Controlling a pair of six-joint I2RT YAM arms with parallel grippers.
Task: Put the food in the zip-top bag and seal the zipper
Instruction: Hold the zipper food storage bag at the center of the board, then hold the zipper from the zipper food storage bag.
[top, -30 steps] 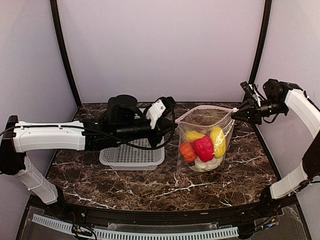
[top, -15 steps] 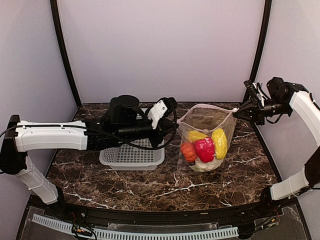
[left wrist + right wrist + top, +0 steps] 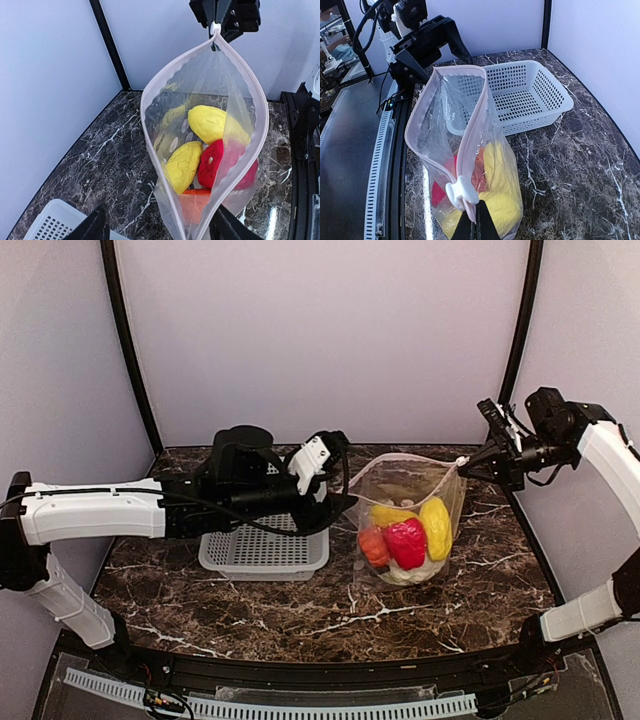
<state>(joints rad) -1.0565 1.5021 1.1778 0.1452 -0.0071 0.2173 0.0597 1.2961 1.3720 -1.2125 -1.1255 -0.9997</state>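
At the left, the left gripper [image 3: 336, 503] was level with the bag's near end, its fingers [image 3: 95, 225] spread wide. The bag's edge lay between them and nothing was clamped. Below and just beside that arm, the white mesh basket [image 3: 262, 550] sat on the marble table [image 3: 250, 610] with nothing visible in it. To its right, the clear bag [image 3: 400, 475] hung upright with its bottom resting on the table and its mouth gaping in a leaf shape. The food [image 3: 408, 540], made up of yellow, red, orange and pale pieces, was piled in the lower half of the bag, so loading appeared complete and only sealing was left. The pinkish-white zipper [image 3: 143, 105] ran around the open mouth. At the far right, the right gripper [image 3: 468, 464] had its fingers pressed together on the zipper's right-hand end and held that corner up. The bag was judged thin, floppy and slippery, and weighted low by light toy pieces, so a grip on the film alone would probably slide or crumple. The firmer zipper strip was the better hold: pinch both lips together at the left end and keep the strip taut against the right-hand hold.
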